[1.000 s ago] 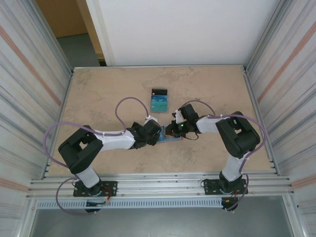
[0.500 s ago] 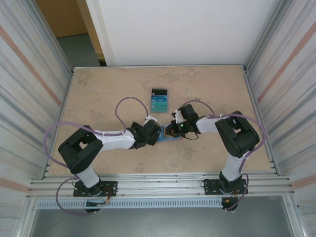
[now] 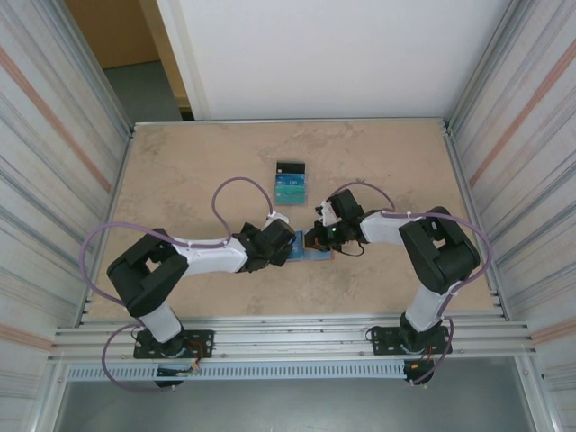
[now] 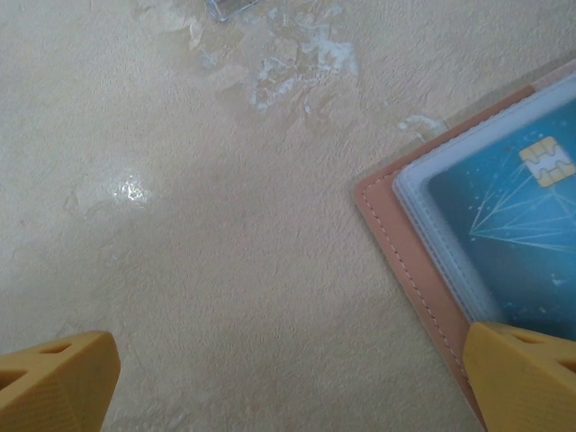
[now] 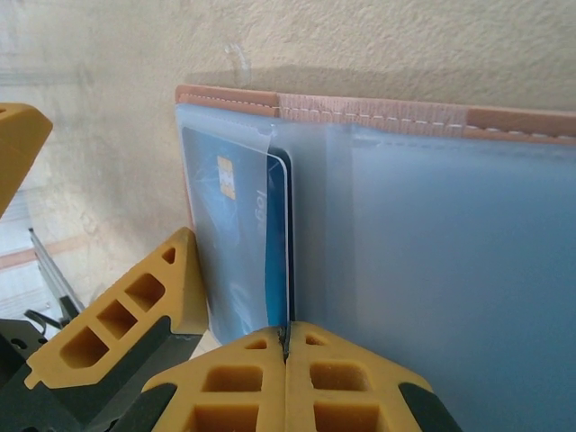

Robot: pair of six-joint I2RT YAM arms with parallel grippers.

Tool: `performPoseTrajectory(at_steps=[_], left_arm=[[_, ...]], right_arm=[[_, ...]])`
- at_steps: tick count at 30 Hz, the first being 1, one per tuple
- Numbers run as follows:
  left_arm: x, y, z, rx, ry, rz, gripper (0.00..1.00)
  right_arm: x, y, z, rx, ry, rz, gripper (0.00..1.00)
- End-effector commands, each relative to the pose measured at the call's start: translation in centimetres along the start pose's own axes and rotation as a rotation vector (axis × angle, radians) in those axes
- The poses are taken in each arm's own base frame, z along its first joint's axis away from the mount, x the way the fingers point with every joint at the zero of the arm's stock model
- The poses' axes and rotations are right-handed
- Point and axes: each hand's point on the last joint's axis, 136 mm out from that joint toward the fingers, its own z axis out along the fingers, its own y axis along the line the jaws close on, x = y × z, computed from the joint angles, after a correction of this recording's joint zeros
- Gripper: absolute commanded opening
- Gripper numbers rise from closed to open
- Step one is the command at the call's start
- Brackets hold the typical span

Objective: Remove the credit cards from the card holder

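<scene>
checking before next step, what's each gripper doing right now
left gripper: open, nothing held
right gripper: closed on the edge of a blue card

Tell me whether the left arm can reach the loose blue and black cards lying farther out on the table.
Probably yes. The left gripper is open and empty, bare tan tabletop lies between it and the small stack of blue, teal and black plastic cards, and the arm is bent, with stretch left.
</scene>
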Motion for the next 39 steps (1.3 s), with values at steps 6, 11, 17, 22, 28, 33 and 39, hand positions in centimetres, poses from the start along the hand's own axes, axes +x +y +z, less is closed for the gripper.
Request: performPoseTrajectory(at_steps=[6,11,17,22,28,33,39], left_arm=[[-0.1,-0.1,-0.1,-0.006,0.005,0.002,0.99],[-0.2,0.0,-0.3,-0.004,0.004,0.000,0.99],[-1.8,-0.2,-1.2,0.020,-0.034,-0.009,0.99],[-3.9,-0.7,-2.2,0.066,-0.086,-0.025,0.99],[-5.3,-1.6,-2.0,0.102,-0.106,-0.026,0.99],[-4.4,-2.0,-0.8,0.112,-0.058,-0.038,0.99],[-3.7,-2.8,0.0,0.149,-0.028,-0.042,0.99]], right_arm=[[0.2,-1.9,-1.4,0.105,-0.019,0.007,0.00],[0.0,-2.4,-2.0,0.132,-0.033,0.011,0.00],[-0.1,-2.1,-2.2,0.125,-0.035,0.010,0.00],[-0.1,-1.9,-2.2,0.119,-0.035,0.018,0.07],[-0.1,-1.8,-2.2,0.112,-0.038,0.031,0.19],[-0.1,-1.8,-2.1,0.103,-0.040,0.042,0.25],[-0.1,-2.2,-1.9,0.103,-0.039,0.063,0.29]])
